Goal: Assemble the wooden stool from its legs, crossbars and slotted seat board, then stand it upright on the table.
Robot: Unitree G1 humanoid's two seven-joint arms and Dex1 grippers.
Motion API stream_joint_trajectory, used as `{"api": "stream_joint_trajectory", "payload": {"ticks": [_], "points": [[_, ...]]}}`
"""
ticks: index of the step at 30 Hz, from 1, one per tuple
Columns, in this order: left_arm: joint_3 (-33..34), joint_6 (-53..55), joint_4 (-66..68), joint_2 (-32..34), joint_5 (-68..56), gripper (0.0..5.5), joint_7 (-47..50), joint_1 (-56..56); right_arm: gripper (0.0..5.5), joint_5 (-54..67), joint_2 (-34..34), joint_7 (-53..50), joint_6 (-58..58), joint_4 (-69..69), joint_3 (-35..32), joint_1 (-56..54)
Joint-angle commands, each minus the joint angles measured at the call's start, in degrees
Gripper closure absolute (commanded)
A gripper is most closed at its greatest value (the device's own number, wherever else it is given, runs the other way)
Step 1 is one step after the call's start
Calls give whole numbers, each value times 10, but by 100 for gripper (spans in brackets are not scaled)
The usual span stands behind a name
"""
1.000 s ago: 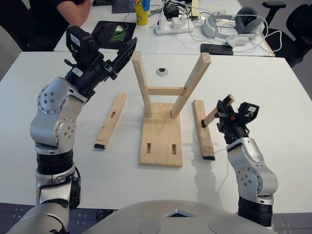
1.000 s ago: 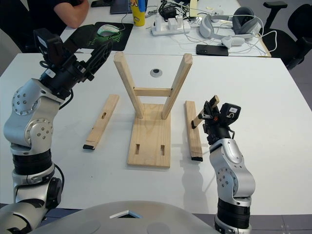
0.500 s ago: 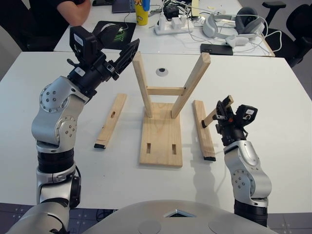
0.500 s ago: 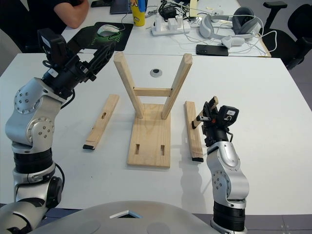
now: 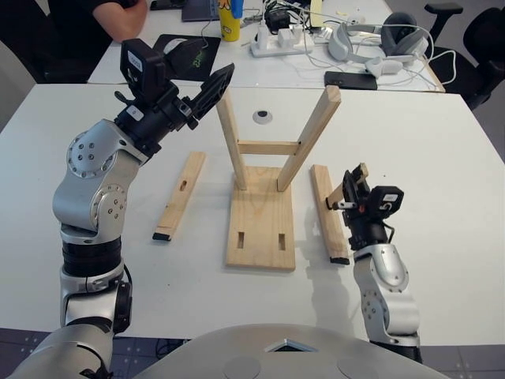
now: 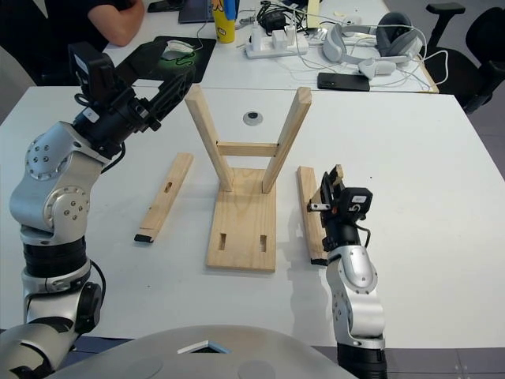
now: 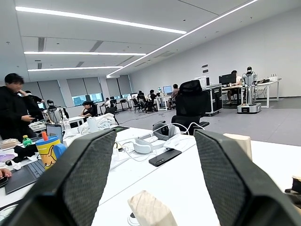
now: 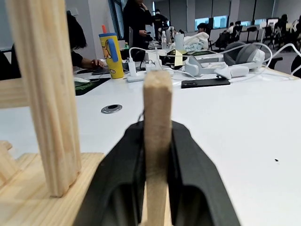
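Head view, surface: You have a white desk (image 5: pixel 442 158) with a round grommet (image 5: pixel 263 117) at 12 o'clock of the stool parts. A second desk (image 5: pixel 300 71) beyond it carries a yellow cup (image 5: pixel 230 20), headphones (image 5: pixel 394 31) and a phone (image 5: pixel 347 78).
Head view, stool: The pale seat board (image 5: pixel 260 229) lies flat mid-desk, with two slots open at its 6 o'clock end. The left standing leg (image 5: pixel 230 134) and right standing leg (image 5: pixel 309 138) rise splayed from its 12 o'clock end, joined by the fitted crossbar (image 5: pixel 268 147).
Head view, loose parts: One slotted loose leg (image 5: pixel 180 195) lies at 9 o'clock of the board. The other loose leg (image 5: pixel 328 212) lies just beside the board at 3 o'clock. Both have dark foot caps.
Head view, tools: Your left tool (image 5: pixel 207 61) is raised at 10 o'clock with its fingers spread wide, holding nothing. Your right tool (image 5: pixel 353 189), at 3 o'clock, is clamped on the tilted short crossbar (image 5: pixel 362 171).
Head view, labels: There is a white sticker (image 5: pixel 131 61) on the left wrist housing; its print is too small to read.
Left wrist view: You see an open office with ceiling strip lights (image 7: pixel 94 19). The top of the left standing leg sits between the two black fingers (image 7: pixel 89 188), touching neither.
Right wrist view: The short crossbar stands pinched between the dark pads (image 8: pixel 117 174), near the right standing leg on the seat board.
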Motion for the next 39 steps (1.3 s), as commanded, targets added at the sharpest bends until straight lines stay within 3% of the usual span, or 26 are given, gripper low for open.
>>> {"api": "stream_joint_trajectory", "payload": {"ticks": [1,17,28,39], "points": [[-4,10,7,6,-6,243,-11,-16,508,-17,5,4,4,63,9,58],[-2,11,4,3,-3,243,-7,-16,508,-12,-3,13,48,98,11,12],[-1,7,8,5,1,243,-8,-19,508,-20,-12,53,-46,122,13,66],[-3,2,22,6,2,243,-22,-29,508,-38,-6,43,-58,146,20,57]]}}
